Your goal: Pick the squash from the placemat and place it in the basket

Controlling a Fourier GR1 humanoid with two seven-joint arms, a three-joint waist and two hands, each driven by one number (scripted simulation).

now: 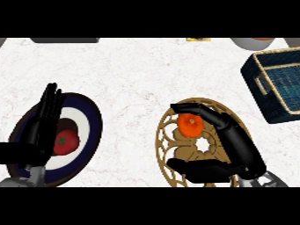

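Starting at the left: the left hand (38,132) is parked over the dark blue and white plate (93,127), fingers straight and together, pointing up, holding nothing. It's just resting there. It covers a good chunk of the plate and partly overlaps the red tomato-looking thing (67,141) sitting in the middle, so I can't see all of that one.

Middle-right is where the action is. The squash (191,125), small and orange, is on the woven tan placemat (168,132), and the right hand (233,147) is arched round it, fingers curled over the top and far side, thumb down near the mat's lower edge. The thumb looks well apart from the squash, so I'd call this closing in rather than gripped. Can't tell if the fingers are actually touching it, and they hide part of it.

What could go wrong, my guess: it's round, so if the fingers close before the thumb comes up it could roll off across the mat. The openwork mat might also snag a fingertip.

Far right, the dark basket (254,72) with its tan rim is cut off by the frame edge. It's close to the mat, so the carry could clip the near wall if it goes low. Stuff along the back of the bench is cropped, can't identify it.
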